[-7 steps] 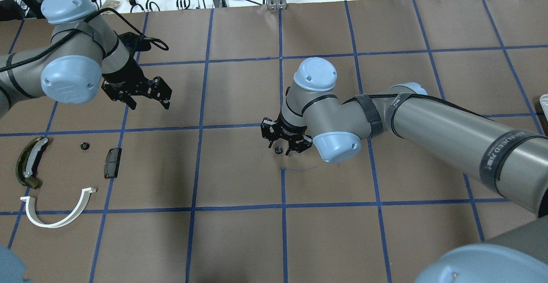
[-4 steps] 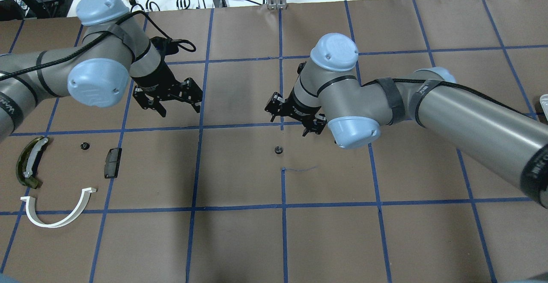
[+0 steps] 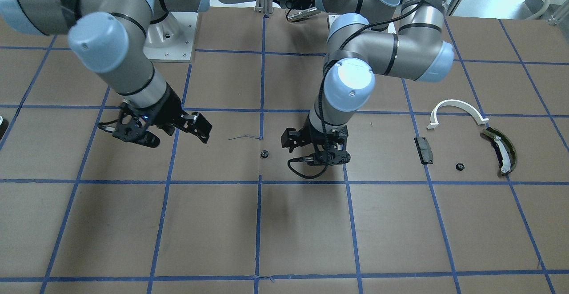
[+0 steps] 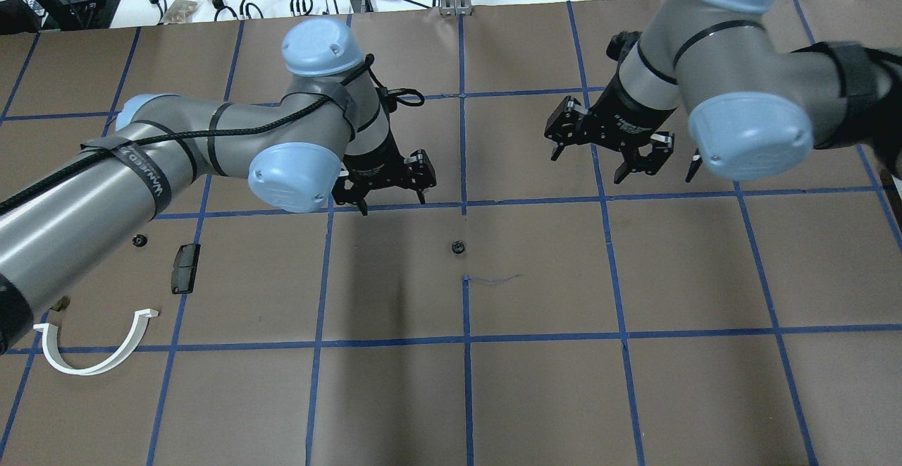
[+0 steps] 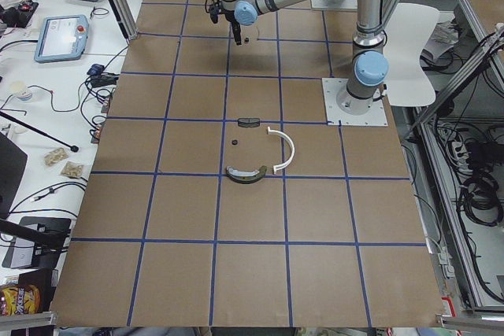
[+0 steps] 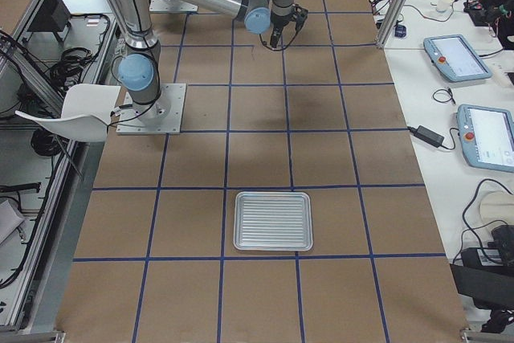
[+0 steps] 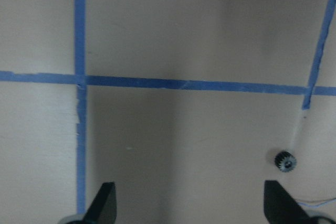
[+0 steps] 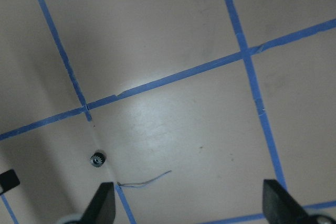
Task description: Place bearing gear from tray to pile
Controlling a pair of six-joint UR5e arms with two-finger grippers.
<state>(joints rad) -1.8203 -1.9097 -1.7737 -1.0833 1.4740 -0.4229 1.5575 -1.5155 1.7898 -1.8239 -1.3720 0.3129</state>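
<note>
A small black bearing gear (image 4: 458, 247) lies alone on the brown table near its middle; it also shows in the front view (image 3: 264, 154), the left wrist view (image 7: 286, 160) and the right wrist view (image 8: 97, 158). My left gripper (image 4: 392, 202) is open and empty, above the table to the gear's left and a little beyond it. My right gripper (image 4: 587, 168) is open and empty, higher up to the gear's right. The pile lies at the left: a white half-ring (image 4: 99, 353), a dark grey block (image 4: 184, 267), an olive curved piece (image 3: 502, 149) and a second small black gear (image 4: 139, 241).
A ribbed silver tray (image 6: 272, 221) with nothing on it lies on the table's right end, seen only in the exterior right view. My left forearm (image 4: 106, 191) reaches over part of the pile. Cables and devices lie beyond the table's far edge.
My right gripper, which stood low around the gear, has risen and moved away to the right. My left gripper has moved right toward the gear. The gear has stayed in place.
</note>
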